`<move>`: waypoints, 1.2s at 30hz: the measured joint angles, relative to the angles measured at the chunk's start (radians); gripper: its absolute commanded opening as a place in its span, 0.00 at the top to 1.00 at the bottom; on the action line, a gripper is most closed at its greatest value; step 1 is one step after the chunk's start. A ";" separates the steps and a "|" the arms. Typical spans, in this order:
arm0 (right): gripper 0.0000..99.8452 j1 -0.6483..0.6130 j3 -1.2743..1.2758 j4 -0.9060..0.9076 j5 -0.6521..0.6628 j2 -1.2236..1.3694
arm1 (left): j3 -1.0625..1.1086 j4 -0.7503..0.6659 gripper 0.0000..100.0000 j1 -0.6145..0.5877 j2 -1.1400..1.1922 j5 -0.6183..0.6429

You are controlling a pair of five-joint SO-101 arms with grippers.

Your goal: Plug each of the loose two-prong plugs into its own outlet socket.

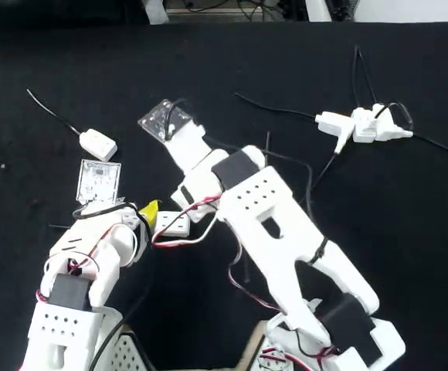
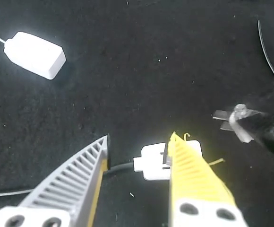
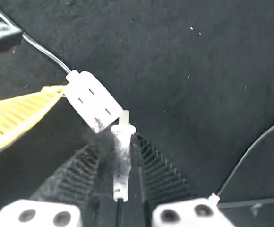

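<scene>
A white outlet socket (image 3: pixel 92 101) with slot pairs on its face lies on the black table, its black cable trailing off; it also appears in the high view (image 1: pixel 174 224) and the left wrist view (image 2: pixel 163 163). My right gripper (image 3: pixel 115 137) is shut on a white two-prong plug (image 3: pixel 120 161), whose prongs are held above the table, a gap away from the socket. My left gripper (image 2: pixel 139 139) is open, its grey finger left of the socket and its yellow finger (image 3: pixel 19 116) passing over the socket in the left wrist view. In the high view both grippers, left (image 1: pixel 148 216) and right (image 1: pixel 184 202), meet at centre-left.
A second white socket block (image 1: pixel 98 144) (image 2: pixel 33 54) lies loose at the left with a thin cable. At the back right lies a joined plug and socket cluster (image 1: pixel 363 124). Thin black cables (image 1: pixel 278 112) cross the black tabletop (image 1: pixel 409 232).
</scene>
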 measured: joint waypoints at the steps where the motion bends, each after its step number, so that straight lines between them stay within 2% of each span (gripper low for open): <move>1: 0.99 0.000 -0.008 0.012 -0.009 0.003 | 0.000 0.000 0.79 0.000 0.000 0.000; 6: 0.99 0.009 -0.012 0.026 -0.018 0.023 | 0.000 0.000 0.79 0.000 0.000 0.000; 18: 0.99 0.110 0.077 -0.060 -0.028 0.282 | 0.000 0.000 0.79 0.000 0.000 0.000; 28: 0.99 0.114 0.006 0.008 -0.032 0.305 | 0.000 0.000 0.79 0.000 0.000 0.000; 32: 0.99 0.114 -0.106 0.083 -0.094 0.305 | 0.000 0.000 0.79 -0.003 0.000 0.000; 36: 0.99 0.061 -0.196 0.144 -0.204 0.308 | 0.000 0.000 0.79 -0.094 0.000 0.000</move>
